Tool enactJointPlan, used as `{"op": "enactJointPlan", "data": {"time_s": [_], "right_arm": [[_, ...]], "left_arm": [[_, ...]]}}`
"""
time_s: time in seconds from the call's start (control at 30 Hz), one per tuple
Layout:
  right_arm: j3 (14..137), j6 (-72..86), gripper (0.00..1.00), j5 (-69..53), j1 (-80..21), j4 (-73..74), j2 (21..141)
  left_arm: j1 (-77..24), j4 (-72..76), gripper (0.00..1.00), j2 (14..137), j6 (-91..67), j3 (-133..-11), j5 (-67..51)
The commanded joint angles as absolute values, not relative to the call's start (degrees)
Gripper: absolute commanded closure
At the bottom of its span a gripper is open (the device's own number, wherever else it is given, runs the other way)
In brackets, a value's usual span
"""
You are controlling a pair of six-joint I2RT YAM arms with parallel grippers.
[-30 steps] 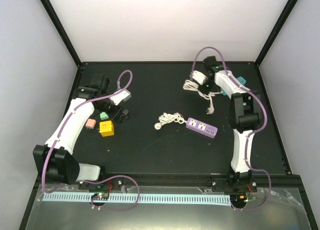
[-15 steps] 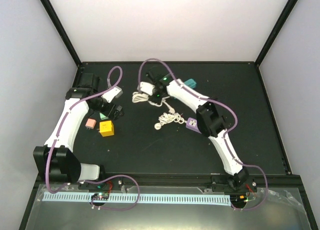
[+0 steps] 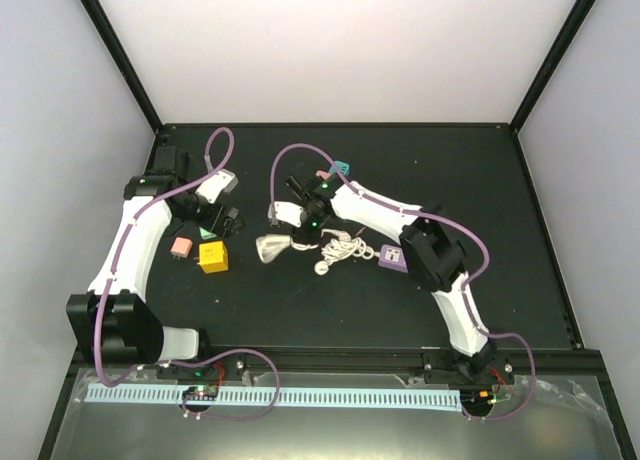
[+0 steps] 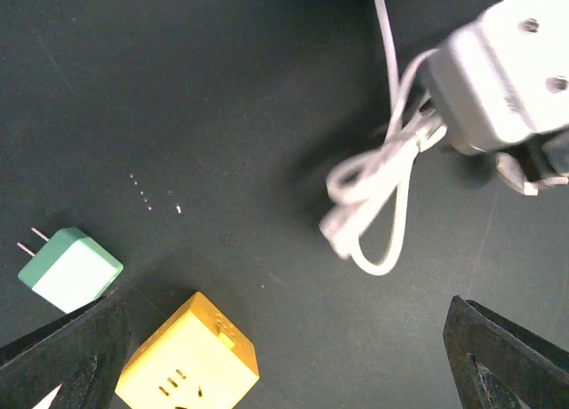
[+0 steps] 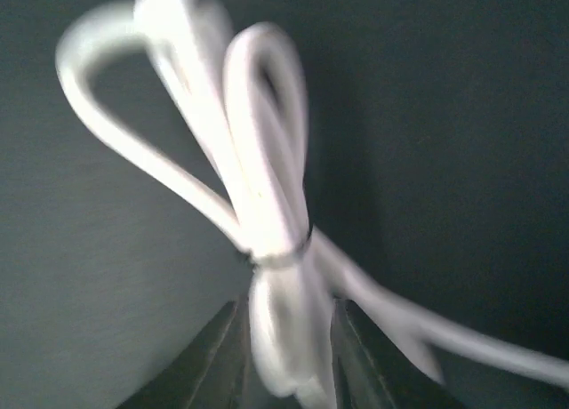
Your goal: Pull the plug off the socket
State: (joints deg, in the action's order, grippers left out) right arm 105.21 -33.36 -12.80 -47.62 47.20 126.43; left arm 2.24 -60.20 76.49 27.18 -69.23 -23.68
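Since a moment ago my right arm has swung from the far right corner across the table (image 3: 520, 180) to left of centre and dropped lower, carrying a white cord bundle (image 5: 267, 218) with it, while my left arm has drawn back a little toward the left edge. At the left, my left claw (image 4: 284, 338) hangs above the mat with its fingers spread wide, gripping nothing. Under it sit a pink plug (image 3: 181, 247), a mint-green plug (image 4: 69, 268) lying with its two prongs pointing away, and a yellow cube socket (image 4: 188, 360) just beside the mint one. Right of the cube, my right claw (image 5: 289, 320) is pinched onto the tied waist of the white cord bundle, whose loops fan out past the fingers; the wrist picture is blurred, so finer detail is lost. One strand of that cord runs up to a teal adapter (image 3: 341, 168) lying farther back on the mat. Further right, a second white cord (image 3: 345, 246) lies coiled beside the purple power strip (image 3: 392, 255), which sits near the middle of the table, partly covered by my right forearm. I cannot tell whether that cord's plug is seated in the strip.
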Motion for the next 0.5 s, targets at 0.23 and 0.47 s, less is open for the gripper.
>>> {"op": "enactJointPlan", "data": {"time_s": [0.23,0.47], "right_arm": [[87.0,-33.1,0.25,-21.4,-46.3,44.4,105.6],[77.2,-36.5,0.17,-14.1,-37.2,43.8,98.9]], "left_arm": [[2.4,-63.6,0.01,76.5,30.2,-71.6,-29.7],[2.3,-64.3,0.01,75.1,31.8,-71.7,-30.3]]}}
